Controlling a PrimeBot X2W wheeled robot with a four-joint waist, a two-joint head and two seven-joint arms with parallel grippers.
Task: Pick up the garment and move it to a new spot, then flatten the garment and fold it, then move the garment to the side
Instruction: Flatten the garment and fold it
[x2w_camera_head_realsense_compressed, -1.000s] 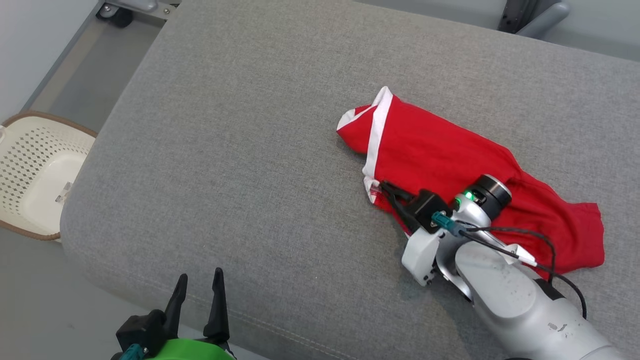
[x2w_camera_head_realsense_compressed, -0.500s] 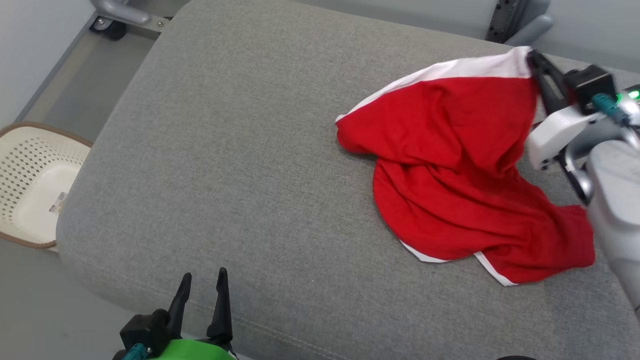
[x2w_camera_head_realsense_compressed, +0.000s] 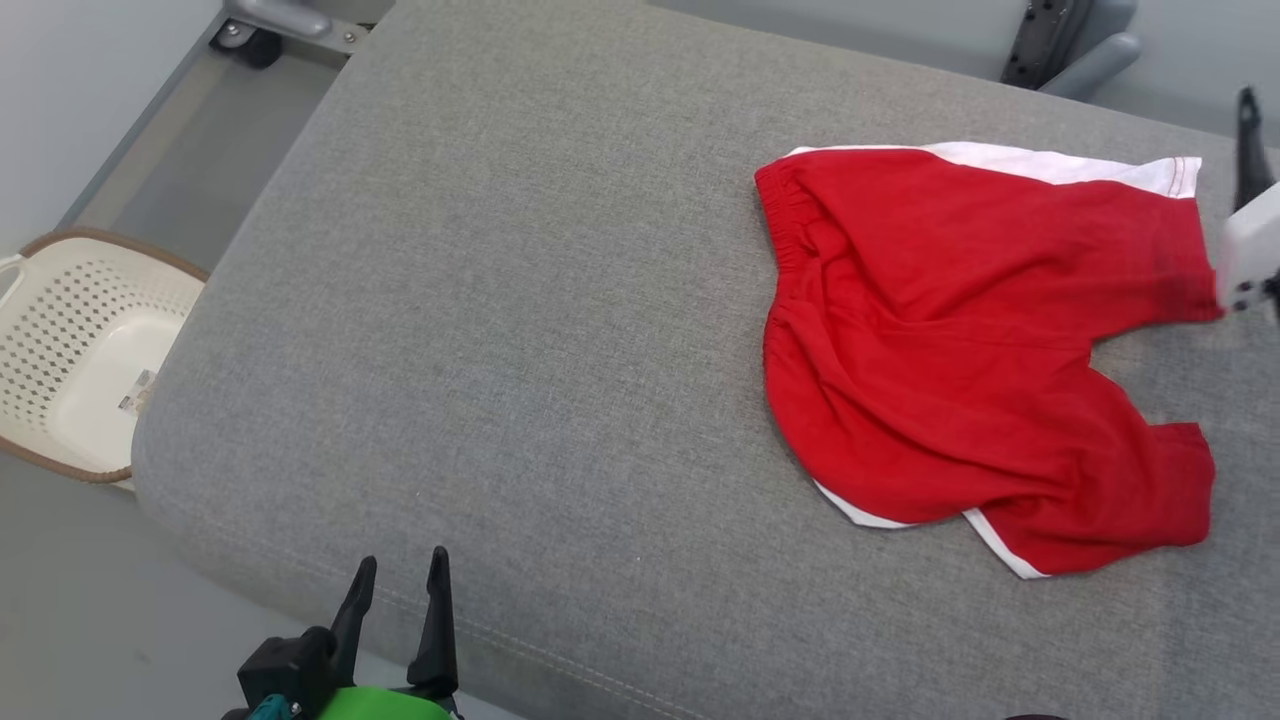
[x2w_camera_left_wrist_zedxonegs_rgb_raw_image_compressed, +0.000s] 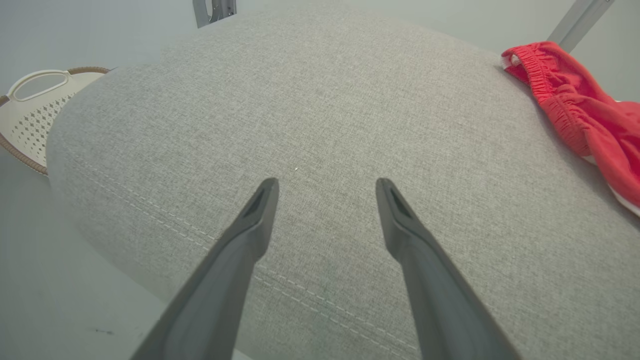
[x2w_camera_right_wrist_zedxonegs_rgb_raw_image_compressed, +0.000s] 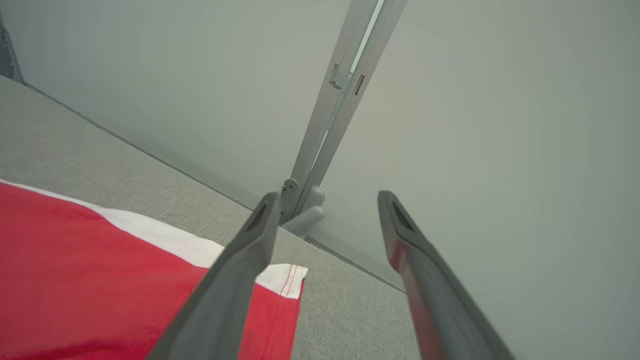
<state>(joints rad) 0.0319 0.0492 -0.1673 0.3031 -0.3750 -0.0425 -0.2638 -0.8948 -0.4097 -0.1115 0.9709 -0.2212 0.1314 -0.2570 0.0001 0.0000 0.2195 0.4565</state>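
A pair of red shorts with white side stripes lies spread on the right part of the grey cushioned surface, waistband to the left. The shorts show at the right edge of the left wrist view. In the right wrist view their white-trimmed leg corner lies just under the left finger. My right gripper is open, raised above the far right hem, holding nothing; one dark finger shows at the head view's right edge. My left gripper is open over the front edge.
A cream perforated basket stands on the floor to the left of the surface. A metal frame post rises behind the far right edge. A caster and rail sit at the far left corner.
My right gripper carried one leg of the shorts up and to the far right, spreading them out, then let go and opened. The left gripper stayed put. The camera shifted slightly.
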